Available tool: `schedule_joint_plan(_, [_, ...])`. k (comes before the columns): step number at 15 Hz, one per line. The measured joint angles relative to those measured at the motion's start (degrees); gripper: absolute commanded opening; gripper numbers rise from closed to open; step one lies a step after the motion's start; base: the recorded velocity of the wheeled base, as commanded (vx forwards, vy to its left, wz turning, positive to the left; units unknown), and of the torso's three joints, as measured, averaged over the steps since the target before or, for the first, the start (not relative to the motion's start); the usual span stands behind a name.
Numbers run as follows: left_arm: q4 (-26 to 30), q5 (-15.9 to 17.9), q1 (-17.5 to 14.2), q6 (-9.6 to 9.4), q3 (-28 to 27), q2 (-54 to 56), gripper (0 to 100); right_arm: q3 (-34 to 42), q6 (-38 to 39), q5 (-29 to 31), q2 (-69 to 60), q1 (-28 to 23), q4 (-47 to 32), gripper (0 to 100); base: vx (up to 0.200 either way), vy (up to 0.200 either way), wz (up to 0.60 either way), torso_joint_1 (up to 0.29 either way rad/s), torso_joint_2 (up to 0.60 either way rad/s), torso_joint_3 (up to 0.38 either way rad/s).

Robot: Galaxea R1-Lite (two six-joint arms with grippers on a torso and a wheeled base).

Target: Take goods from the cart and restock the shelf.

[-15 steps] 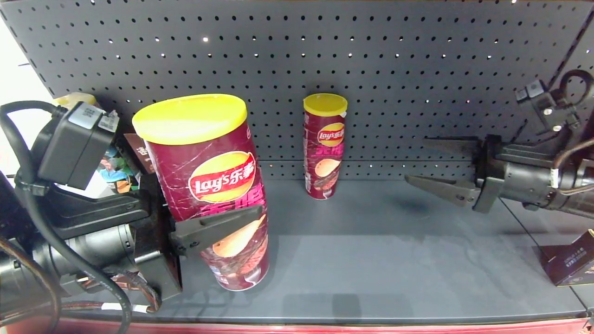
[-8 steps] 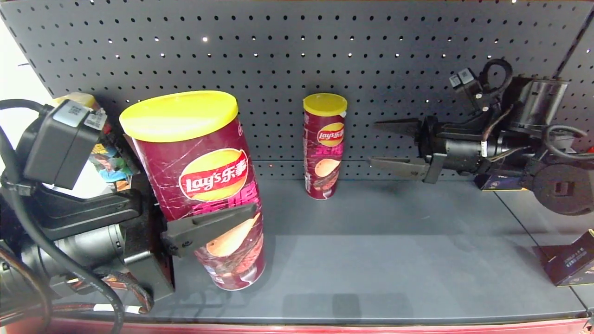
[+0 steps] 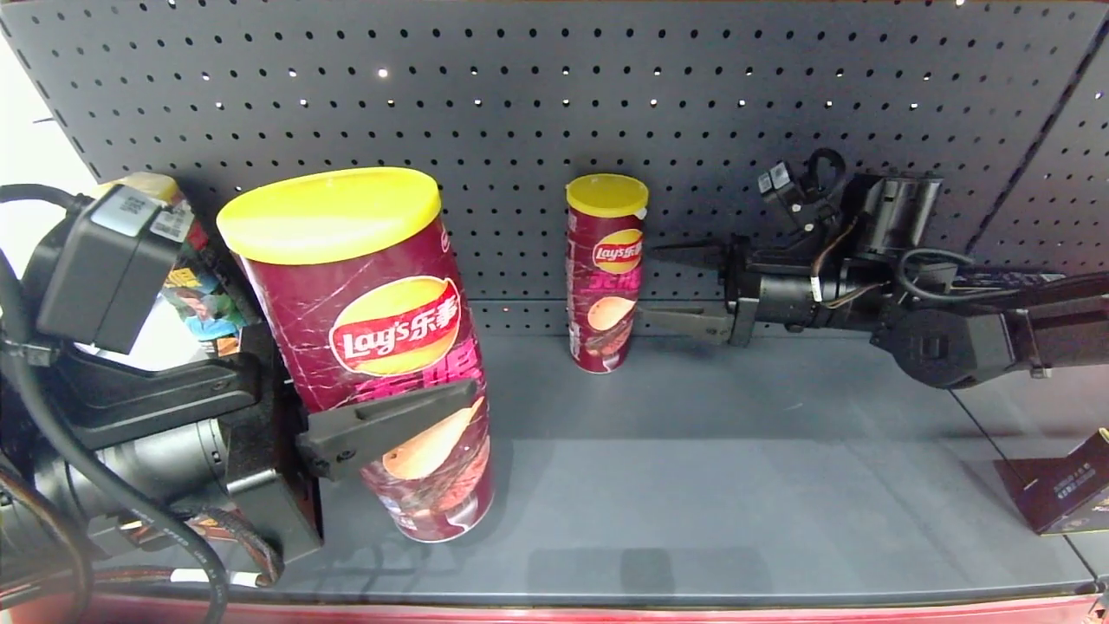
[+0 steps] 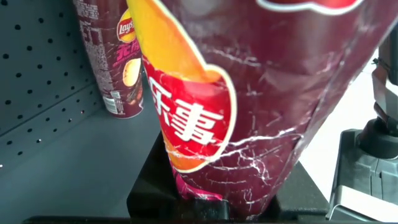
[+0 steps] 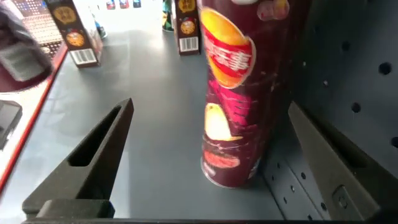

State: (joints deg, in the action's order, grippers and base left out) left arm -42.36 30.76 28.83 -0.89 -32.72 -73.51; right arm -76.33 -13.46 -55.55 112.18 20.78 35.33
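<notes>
Reaching step. The left gripper point(image 3: 407, 390), jaws clamped on a tilted chip can point(image 3: 372, 347), holds it over the shelf point(image 3: 736, 485) near its front left. The right gripper point(image 3: 654, 283), jaws open, sits just beside the standing can point(image 3: 606, 269) at the back edge. Next move, likely: bring the right jaws around the standing can, close them.

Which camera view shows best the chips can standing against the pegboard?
The head view: the standing can shows whole, lid to base. Both wrist views cut off its top; the left one mostly shows the held can.
</notes>
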Motion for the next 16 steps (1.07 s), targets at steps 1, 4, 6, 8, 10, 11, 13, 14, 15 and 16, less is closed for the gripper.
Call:
schedule_joint_plan(1, [0.0, -0.1, -0.1, 0.0, 0.0, 0.0, 0, -0.9, 0.0, 0.0, 1.2, 0.0, 0.0, 100, 0.0, 0.0, 0.0, 0.0, 0.0, 0.0])
schedule_joint_plan(4, [0.0, -0.1, -0.1, 0.11, 0.1, 0.0, 0, -2.6, 0.0, 0.0, 4.0, 0.0, 0.1, 100, 0.0, 0.0, 0.0, 0.0, 0.0, 0.0])
schedule_joint_plan(6, [0.0, -0.3, -0.1, 0.11, 0.1, 0.0, 0, -3.2, 0.0, 0.0, 5.2, 0.1, 0.1, 100, 0.0, 0.0, 0.0, 0.0, 0.0, 0.0])
schedule_joint_plan(8, [-0.1, -0.4, -0.1, 0.11, 0.1, 0.0, 0, -3.3, 0.0, 0.0, 5.7, 0.5, 0.1, 100, 0.0, 0.0, 0.0, 0.0, 0.0, 0.0])
schedule_joint_plan(10, [-0.1, -0.5, -0.1, 0.1, 0.2, 0.0, 0, -3.2, -0.1, 0.0, 5.9, 1.0, 0.1, 100, 0.0, 0.0, 0.0, 0.0, 0.0, 0.0])
schedule_joint_plan(11, [-0.1, -0.5, -0.1, 0.11, 0.2, 0.0, 0, -3.1, -0.1, 0.0, 5.9, 1.3, 0.1, 100, 0.0, 0.0, 0.0, 0.0, 0.0, 0.0])
schedule_joint_plan(13, [-0.1, -0.6, -0.1, 0.11, 0.6, 0.0, 0, -2.8, -0.3, 0.0, 5.9, 2.1, 0.1, 100, 0.0, 0.0, 0.0, 0.0, 0.0, 0.0])
schedule_joint_plan(14, [-0.1, -0.6, -0.1, 0.1, 0.9, 0.1, 0, -2.5, -0.5, 0.0, 5.9, 2.4, 0.1, 100, 0.0, 0.0, 0.0, 0.0, 0.0, 0.0])
schedule_joint_plan(15, [-0.1, -0.6, -0.2, 0.11, 1.4, 0.2, 0, -1.9, -0.9, 0.0, 5.8, 2.5, 0.1, 100, 0.0, 0.0, 0.0, 0.0, 0.0, 0.0])
schedule_joint_plan(16, [-0.1, -0.6, -0.2, 0.11, 1.9, 0.3, 0, -0.9, -1.3, 0.1, 5.6, 2.7, 0.1, 100, 0.0, 0.0, 0.0, 0.0, 0.0, 0.0])
